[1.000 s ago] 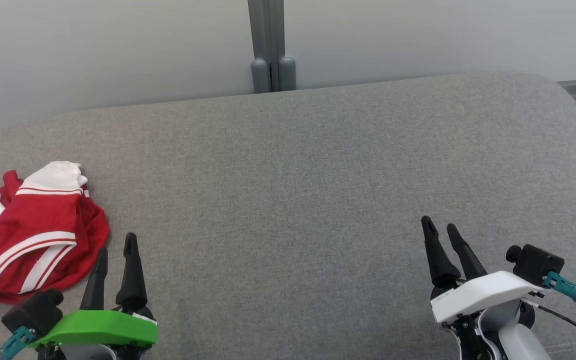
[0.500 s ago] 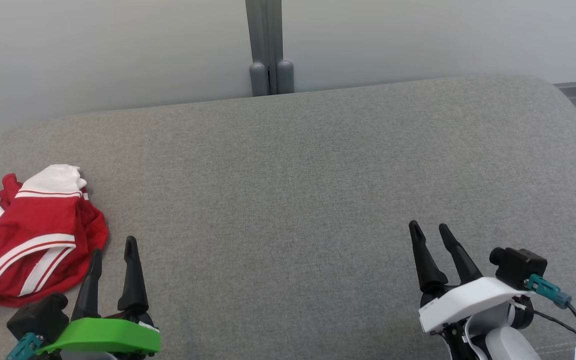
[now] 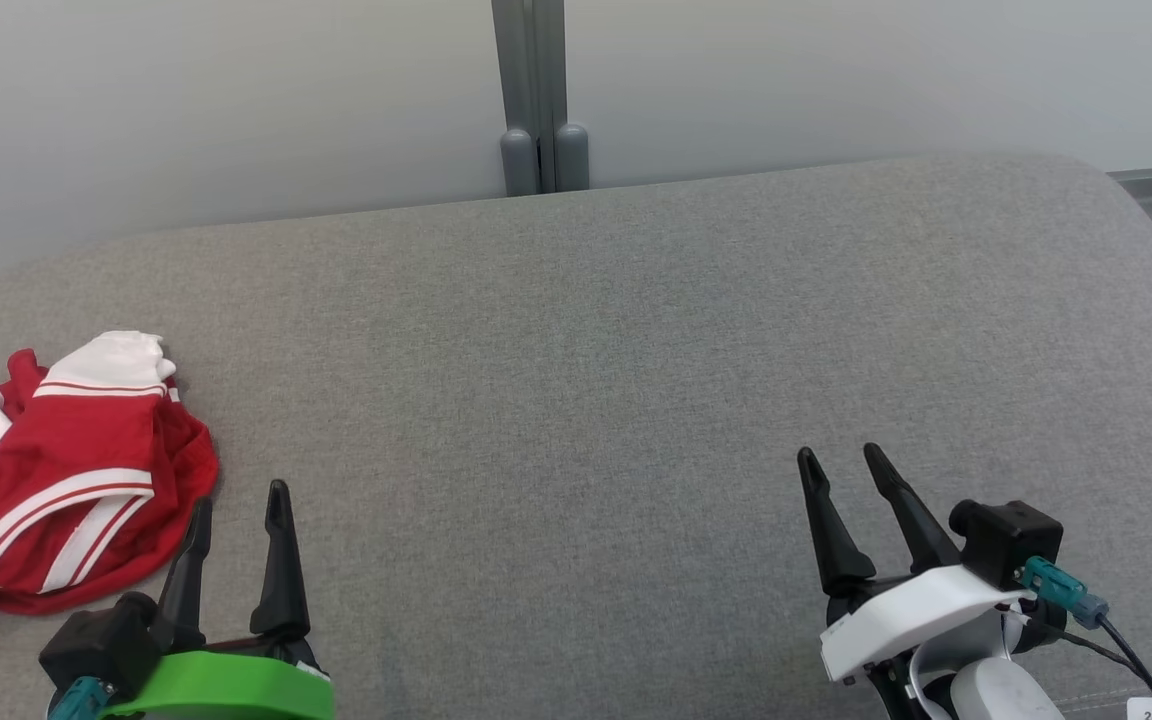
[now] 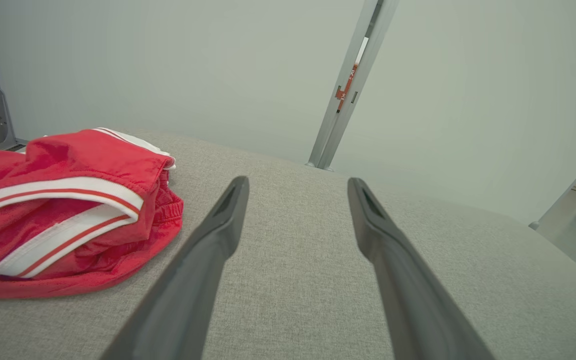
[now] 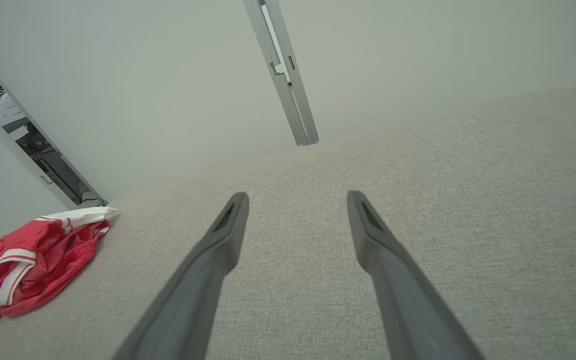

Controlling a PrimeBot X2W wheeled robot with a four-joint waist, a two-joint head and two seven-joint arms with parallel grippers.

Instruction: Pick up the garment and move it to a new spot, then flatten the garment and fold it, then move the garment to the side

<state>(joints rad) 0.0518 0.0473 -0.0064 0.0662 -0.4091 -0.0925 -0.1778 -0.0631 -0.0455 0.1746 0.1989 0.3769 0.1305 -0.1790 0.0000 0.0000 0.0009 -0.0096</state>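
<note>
My left pincer (image 3: 239,497) stood wide open and empty, low over the cushion (image 3: 576,380), fingers aimed at 12 o'clock. My right pincer (image 3: 841,453) was likewise open and empty, well apart at 3 o'clock. The garment (image 3: 66,470), red with white stripes, lay bunched at 10 o'clock from the left pincer, just beside its outer finger but not touching, near the cushion's 9 o'clock edge. I judged this the first step: the pick-up was not yet begun, and nothing was flattened or folded. The next move, as I read it, called for swinging the left pincer toward 10 o'clock, settling over a raised fold and closing on it. The head view gave the layout: both pincers, the bare middle for a new spot, and the post (image 3: 536,100) at 12 o'clock. The left wrist view added the heap's height, its stacked layers and a gathered hem, with the garment (image 4: 68,210) at 9 o'clock of the pincer (image 4: 298,182). The right wrist view placed the garment (image 5: 38,255) far off at 8 o'clock.
</note>
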